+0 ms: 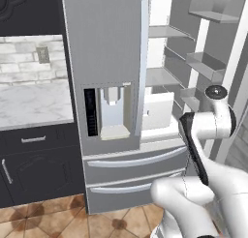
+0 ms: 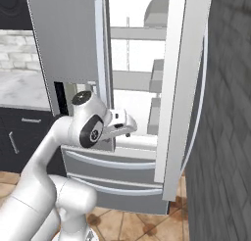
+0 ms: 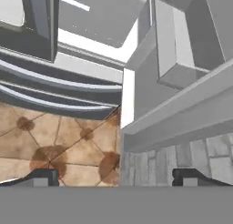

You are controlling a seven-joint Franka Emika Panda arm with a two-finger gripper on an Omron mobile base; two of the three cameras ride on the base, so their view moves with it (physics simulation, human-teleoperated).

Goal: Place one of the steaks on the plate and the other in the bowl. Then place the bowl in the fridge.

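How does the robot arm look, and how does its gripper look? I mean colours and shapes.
The arm has smooth, rounded white links with dark joints and a round dark cap on one joint. The gripper has two small dark finger tips with lighter grey pads. No cables are visible.

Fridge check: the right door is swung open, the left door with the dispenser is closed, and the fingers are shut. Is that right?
Not quite. The fingers stand wide apart with nothing between them, as the hand view shows. The rest holds: the fridge's right door is swung open and the left door with the dispenser is closed.
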